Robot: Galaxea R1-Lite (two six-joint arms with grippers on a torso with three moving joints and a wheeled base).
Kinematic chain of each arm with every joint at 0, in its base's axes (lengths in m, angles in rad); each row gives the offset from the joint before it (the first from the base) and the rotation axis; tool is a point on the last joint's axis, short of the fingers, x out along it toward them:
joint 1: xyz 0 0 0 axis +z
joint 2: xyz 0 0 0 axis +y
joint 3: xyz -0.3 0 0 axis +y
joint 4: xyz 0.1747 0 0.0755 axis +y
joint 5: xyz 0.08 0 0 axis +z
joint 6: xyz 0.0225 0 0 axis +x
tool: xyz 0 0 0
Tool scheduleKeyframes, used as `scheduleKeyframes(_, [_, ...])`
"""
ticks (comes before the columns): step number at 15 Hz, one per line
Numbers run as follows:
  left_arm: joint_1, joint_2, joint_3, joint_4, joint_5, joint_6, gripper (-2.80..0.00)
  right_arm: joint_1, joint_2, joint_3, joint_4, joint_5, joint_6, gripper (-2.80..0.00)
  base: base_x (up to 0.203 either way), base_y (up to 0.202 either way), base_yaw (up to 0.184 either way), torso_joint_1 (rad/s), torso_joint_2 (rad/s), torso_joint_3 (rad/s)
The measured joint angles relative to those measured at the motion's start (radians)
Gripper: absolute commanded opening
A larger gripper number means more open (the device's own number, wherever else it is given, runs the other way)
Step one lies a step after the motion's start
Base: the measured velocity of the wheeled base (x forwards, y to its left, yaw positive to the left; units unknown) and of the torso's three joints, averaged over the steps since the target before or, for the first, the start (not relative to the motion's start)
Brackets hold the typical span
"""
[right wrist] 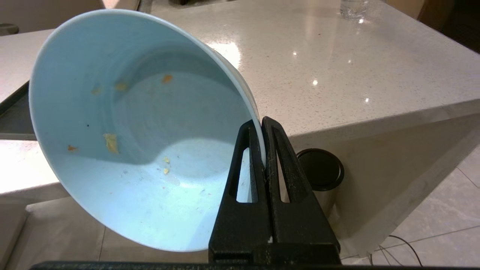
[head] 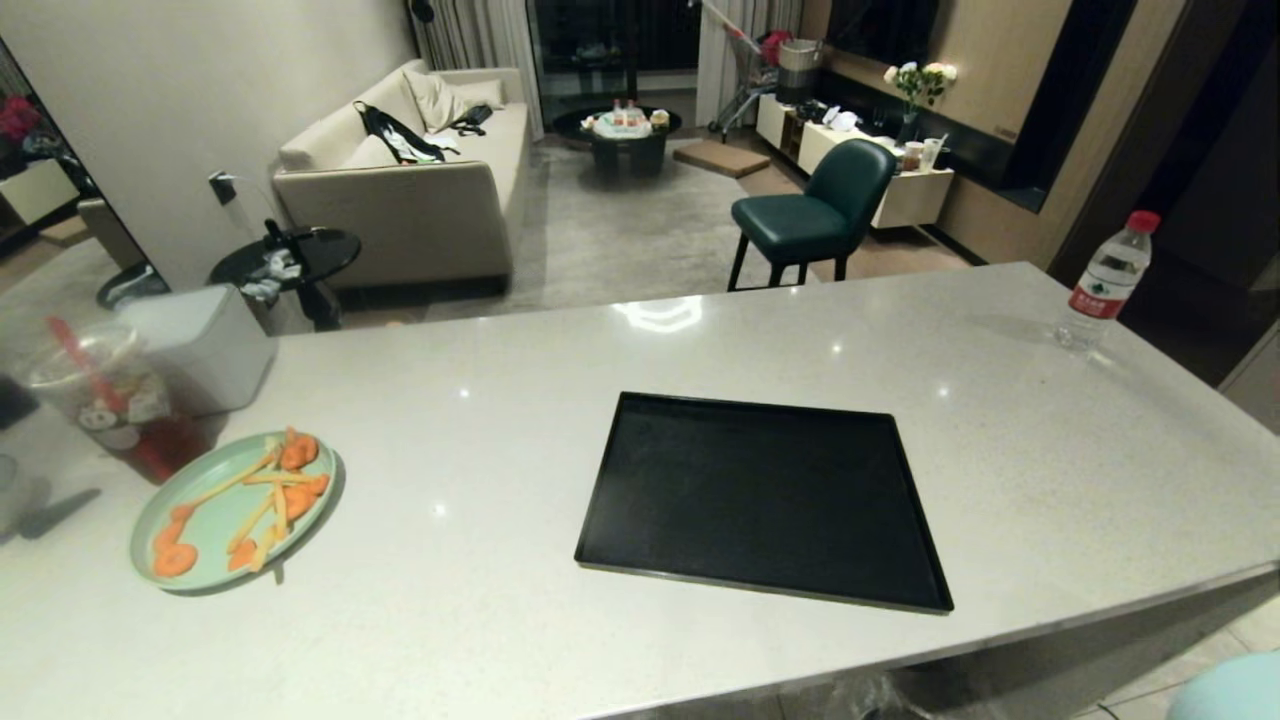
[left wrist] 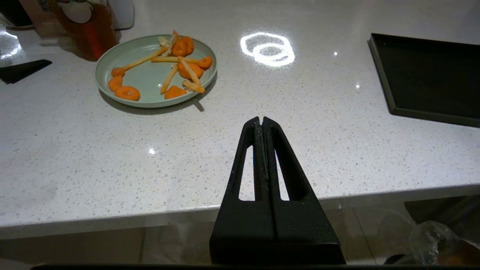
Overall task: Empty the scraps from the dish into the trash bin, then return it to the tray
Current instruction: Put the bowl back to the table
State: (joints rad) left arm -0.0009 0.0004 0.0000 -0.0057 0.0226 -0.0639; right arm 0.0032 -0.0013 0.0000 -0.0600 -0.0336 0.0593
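Clamped by its rim in the right gripper (right wrist: 261,125) off the pale speckled counter's (head: 700,340) edge: small round light-blue bowl (right wrist: 131,142), only crumbs inside, barely showing in the head view; matte-black rectangular tray (head: 760,495) bare; left gripper (left wrist: 261,123) pressed together, empty.

My head camera looks down across the desk (head: 700,340); both wrist cameras sit low off its near edge, facing it. All share the tray (head: 760,495).
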Motion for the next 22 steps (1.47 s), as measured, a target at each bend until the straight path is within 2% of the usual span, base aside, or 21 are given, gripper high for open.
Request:
scheduleKeyframes(19, [0.000, 0.000, 0.000, 0.000, 0.000, 0.000, -2.80, 0.000, 0.000, 0.000, 0.003, 0.001, -0.022, -2.80, 0.000, 0.000, 0.000, 0.000, 0.00, 0.000])
scheduleKeyframes(22, [0.000, 0.000, 0.000, 0.000, 0.000, 0.000, -2.80, 0.000, 0.000, 0.000, 0.007, 0.012, -0.071, -2.80, 0.000, 0.000, 0.000, 0.000, 0.00, 0.000])
